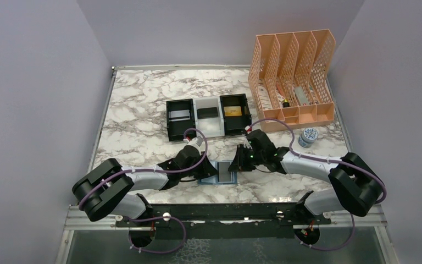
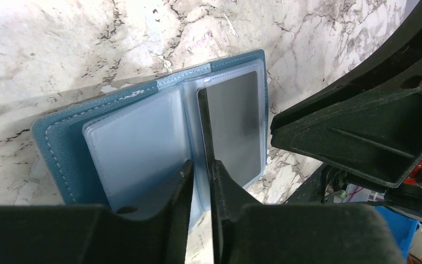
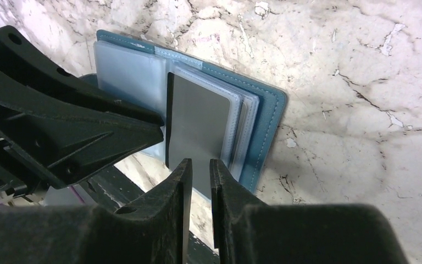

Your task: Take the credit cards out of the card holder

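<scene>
From the top view I look down from high behind the rig over the whole tabletop (image 1: 137, 110). My wrist views sit very close, looking past the left gripper (image 2: 200, 170) and right gripper (image 3: 200, 170) from opposite sides; all share the open card holder (image 2: 137, 143).

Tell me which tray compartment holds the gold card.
The right-hand black compartment, nearest the peach file rack; the others hold a black card and a silvery card.

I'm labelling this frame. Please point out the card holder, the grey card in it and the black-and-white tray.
card holder (image 2: 137, 148): left wrist view, left clear pocket.
grey card (image 3: 198, 124): right wrist view, middle of its face.
black-and-white tray (image 1: 209, 128): top external view, bare floor of white middle compartment.
</scene>
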Controlling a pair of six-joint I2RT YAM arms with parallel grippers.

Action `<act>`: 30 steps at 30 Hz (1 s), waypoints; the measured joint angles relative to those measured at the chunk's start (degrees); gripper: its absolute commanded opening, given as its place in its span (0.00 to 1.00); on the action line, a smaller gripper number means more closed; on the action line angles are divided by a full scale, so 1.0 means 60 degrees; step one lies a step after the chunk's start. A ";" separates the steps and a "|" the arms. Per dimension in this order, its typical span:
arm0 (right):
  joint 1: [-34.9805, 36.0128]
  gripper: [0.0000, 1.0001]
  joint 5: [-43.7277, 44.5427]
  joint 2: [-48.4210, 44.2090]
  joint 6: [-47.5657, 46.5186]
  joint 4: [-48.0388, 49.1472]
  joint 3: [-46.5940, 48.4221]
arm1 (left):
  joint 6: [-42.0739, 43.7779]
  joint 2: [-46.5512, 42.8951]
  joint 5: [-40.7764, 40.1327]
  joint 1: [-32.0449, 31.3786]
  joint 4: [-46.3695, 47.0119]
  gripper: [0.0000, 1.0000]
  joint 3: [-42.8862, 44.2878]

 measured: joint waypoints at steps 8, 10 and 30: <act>0.0000 0.18 -0.0353 0.0758 0.0011 0.0186 0.0135 | 0.0066 0.0055 0.0120 0.0000 0.0069 0.27 0.0004; -0.0004 0.18 -0.0430 0.0820 0.0047 0.0229 0.0149 | 0.0069 0.0149 0.0138 0.0000 0.0095 0.24 0.0015; 0.0000 0.18 -0.0499 0.0892 0.0182 0.0317 0.0149 | -0.0084 -0.0208 0.0106 0.0000 0.0149 0.16 -0.0193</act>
